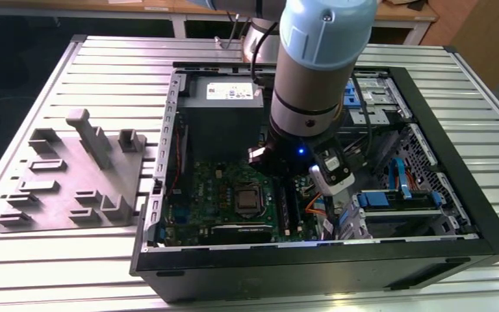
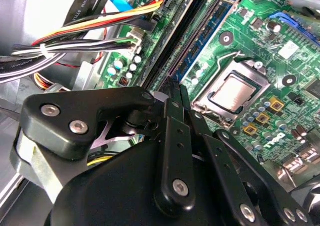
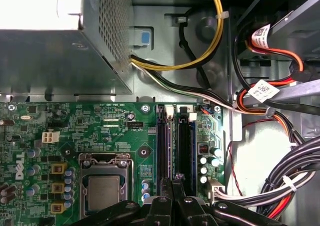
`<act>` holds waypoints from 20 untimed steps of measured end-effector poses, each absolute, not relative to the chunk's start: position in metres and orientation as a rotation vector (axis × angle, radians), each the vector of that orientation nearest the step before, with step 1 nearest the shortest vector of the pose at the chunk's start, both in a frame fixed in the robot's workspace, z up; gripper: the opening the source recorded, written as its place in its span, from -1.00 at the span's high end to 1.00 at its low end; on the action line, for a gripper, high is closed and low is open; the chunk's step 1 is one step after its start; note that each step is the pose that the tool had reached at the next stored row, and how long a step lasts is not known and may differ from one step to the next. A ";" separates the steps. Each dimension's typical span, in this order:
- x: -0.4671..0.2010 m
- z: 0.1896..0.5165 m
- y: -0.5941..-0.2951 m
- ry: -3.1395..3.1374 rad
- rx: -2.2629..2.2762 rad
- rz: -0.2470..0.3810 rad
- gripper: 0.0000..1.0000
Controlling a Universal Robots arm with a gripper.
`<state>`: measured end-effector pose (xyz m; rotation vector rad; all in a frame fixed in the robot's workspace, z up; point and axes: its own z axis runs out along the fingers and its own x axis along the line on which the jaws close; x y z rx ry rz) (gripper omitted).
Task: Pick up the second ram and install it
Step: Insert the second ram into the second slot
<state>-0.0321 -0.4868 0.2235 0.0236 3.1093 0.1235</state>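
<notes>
Even overhead light; glare whitens the power supply (image 3: pixel 40 8); the near hand (image 2: pixel 175 93) looks soft-focused

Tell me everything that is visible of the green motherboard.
The motherboard is a large green circuit board lying flat inside the open computer case. It carries a silver-lidded processor in a metal frame, long parallel memory slots, small round capacitors and yellow square parts. The gripper is above the slots. Cables run beside the board.
</notes>
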 end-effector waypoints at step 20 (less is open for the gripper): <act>-0.032 0.220 -0.487 3.109 0.028 0.144 0.77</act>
